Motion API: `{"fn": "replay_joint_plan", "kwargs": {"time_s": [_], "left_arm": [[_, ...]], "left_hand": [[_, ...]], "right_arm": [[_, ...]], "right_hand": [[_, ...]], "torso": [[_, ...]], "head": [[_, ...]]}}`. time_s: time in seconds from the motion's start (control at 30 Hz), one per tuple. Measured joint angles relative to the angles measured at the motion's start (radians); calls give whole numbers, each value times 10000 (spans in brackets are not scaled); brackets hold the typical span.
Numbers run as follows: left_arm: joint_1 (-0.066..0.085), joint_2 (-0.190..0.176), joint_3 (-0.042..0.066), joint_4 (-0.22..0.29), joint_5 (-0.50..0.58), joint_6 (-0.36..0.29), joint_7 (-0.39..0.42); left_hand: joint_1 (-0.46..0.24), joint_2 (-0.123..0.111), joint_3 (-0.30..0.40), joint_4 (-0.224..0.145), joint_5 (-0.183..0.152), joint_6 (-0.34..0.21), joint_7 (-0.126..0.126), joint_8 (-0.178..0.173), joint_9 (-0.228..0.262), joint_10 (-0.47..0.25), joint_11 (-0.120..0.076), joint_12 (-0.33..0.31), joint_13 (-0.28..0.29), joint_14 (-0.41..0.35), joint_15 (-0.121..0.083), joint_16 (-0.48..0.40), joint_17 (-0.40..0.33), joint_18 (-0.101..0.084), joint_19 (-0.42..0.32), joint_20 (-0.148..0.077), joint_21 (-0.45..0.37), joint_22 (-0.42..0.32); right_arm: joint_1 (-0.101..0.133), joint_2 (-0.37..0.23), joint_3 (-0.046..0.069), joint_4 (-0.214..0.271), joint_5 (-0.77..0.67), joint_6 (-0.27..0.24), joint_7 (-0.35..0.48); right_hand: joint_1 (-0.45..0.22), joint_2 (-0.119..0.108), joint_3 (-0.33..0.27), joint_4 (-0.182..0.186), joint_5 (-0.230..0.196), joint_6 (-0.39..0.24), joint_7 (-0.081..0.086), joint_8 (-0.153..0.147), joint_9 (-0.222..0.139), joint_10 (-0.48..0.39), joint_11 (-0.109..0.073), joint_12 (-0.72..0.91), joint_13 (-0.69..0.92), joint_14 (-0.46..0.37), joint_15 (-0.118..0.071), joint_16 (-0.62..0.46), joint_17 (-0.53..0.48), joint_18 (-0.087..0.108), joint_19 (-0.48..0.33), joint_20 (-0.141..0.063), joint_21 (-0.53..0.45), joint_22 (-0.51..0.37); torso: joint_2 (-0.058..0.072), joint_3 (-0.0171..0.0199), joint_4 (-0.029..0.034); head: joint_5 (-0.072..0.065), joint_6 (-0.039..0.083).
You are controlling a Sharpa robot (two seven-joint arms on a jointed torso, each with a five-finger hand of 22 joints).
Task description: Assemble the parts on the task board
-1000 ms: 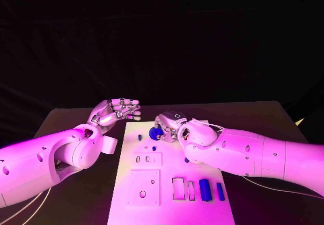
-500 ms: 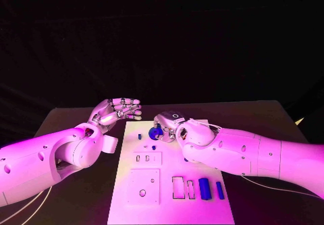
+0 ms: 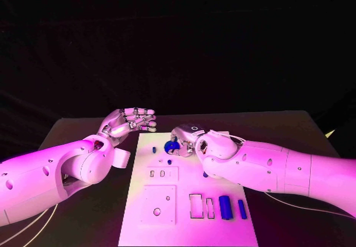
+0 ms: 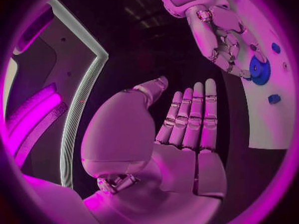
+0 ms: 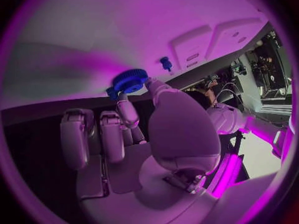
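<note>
- Since the earlier head views almost nothing has shifted: the right hand [image 3: 189,138] has crept slightly along the far end of the task board [image 3: 144,170] with the blue gear [image 3: 172,146], and the left hand [image 3: 130,122] has stayed where it was.
- The right hand pinches the blue gear between thumb and a finger; in the right wrist view the gear [image 5: 130,80] sits at those fingertips, its flat face close to the board's surface, while the remaining fingers [image 5: 74,134] stay curled back and hold nothing.
- The left hand hovers off the board's far left corner with its fingers [image 4: 194,112] straight, side by side and holding nothing.
- The relation that matters: the gear lies just past the right fingertips, toward the board, with its round axis roughly square to the plate. I cannot tell whether it already touches the board or a peg beneath it.
- A small blue peg [image 5: 166,63] stands just beside the gear on the board; two longer blue bars [image 3: 225,207] rest near the board's near right end, well apart from both hands.
- The right hand is plainly nearer to the gear, so seating it falls to that hand.
</note>
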Motion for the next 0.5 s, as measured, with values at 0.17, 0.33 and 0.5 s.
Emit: {"fn": "replay_joint_plan", "kwargs": {"time_s": [0.17,0.33,0.5], "left_arm": [[0,-1,0,-4,3,39,-1],[0,-6,0,-4,8,65,-2],[0,-15,0,-4,12,81,-4]], "left_hand": [[44,44,0,0,0,0,0,-33,-1,0,0,0,0,-37,-37,-49,12,1,-38,-37,38,10],[44,44,0,0,0,0,0,-49,-1,0,0,0,0,-37,-37,-49,12,1,-37,-37,37,10],[44,44,0,0,0,-36,36,-49,-1,-38,38,0,0,-37,-37,-49,30,0,-37,-37,37,24]], "right_arm": [[11,-54,12,20,89,102,80],[17,-114,18,32,168,173,150],[24,-245,24,102,241,185,219]], "right_hand": [[-40,40,-6,-6,133,84,-14,-2,-25,0,0,5,31,0,0,0,0,1,0,0,0,-1],[-93,93,-6,-6,170,84,-14,-17,-18,2,-1,5,51,0,0,0,-1,0,0,0,0,-1],[-93,93,24,-37,230,86,-17,-18,-18,35,-35,5,59,0,0,0,-1,1,0,0,0,-2]], "torso": [[-2,1,0],[-3,4,-4],[-3,5,-5]], "head": [[2,1],[6,1],[12,-10]]}}
